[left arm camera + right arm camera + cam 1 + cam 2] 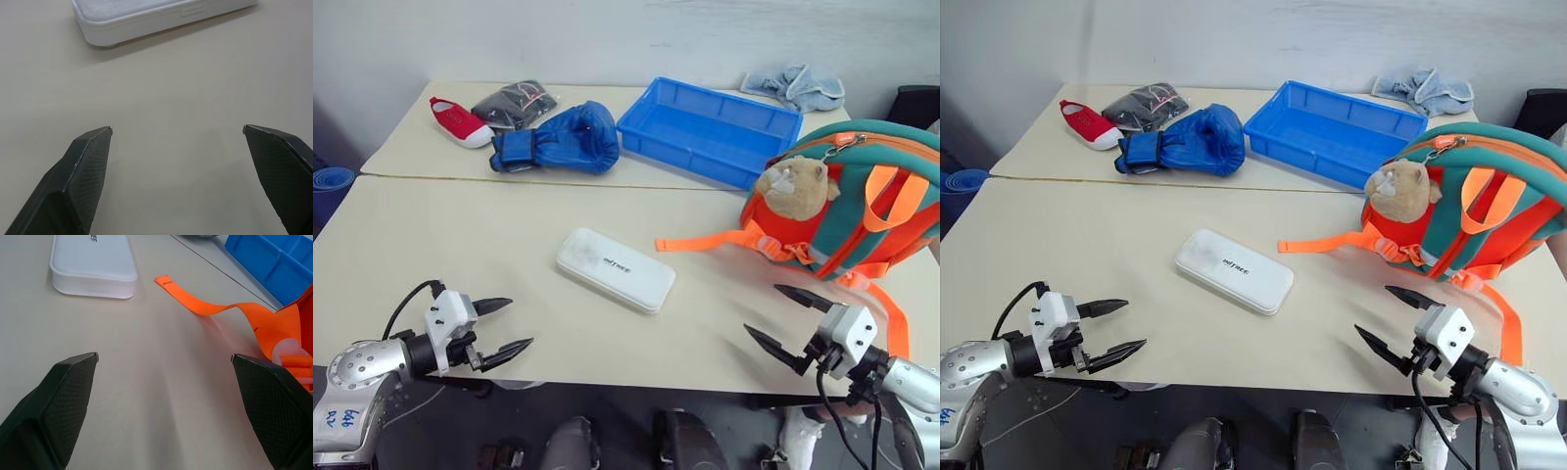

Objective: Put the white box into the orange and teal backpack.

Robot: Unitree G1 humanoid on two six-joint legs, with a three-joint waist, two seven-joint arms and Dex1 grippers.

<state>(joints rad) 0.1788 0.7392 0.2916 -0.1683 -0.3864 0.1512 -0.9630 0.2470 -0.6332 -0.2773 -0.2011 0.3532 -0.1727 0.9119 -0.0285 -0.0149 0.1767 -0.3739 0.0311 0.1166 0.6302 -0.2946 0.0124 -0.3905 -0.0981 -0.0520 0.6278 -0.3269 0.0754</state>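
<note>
The white box lies flat in the middle of the beige table, dark lettering on its lid. The orange and teal backpack stands at the right, a tan plush hamster on its front and one neon orange strap trailing toward the box. My left gripper hovers open near the front left edge, pointing at the box. My right gripper is open at the front right, just in front of the backpack, with the strap and the box ahead of it. Both hold nothing.
A blue plastic tray sits behind the box. A blue boxing glove, a red shoe and a dark bagged item lie at the back left. A light blue cloth is at the back right.
</note>
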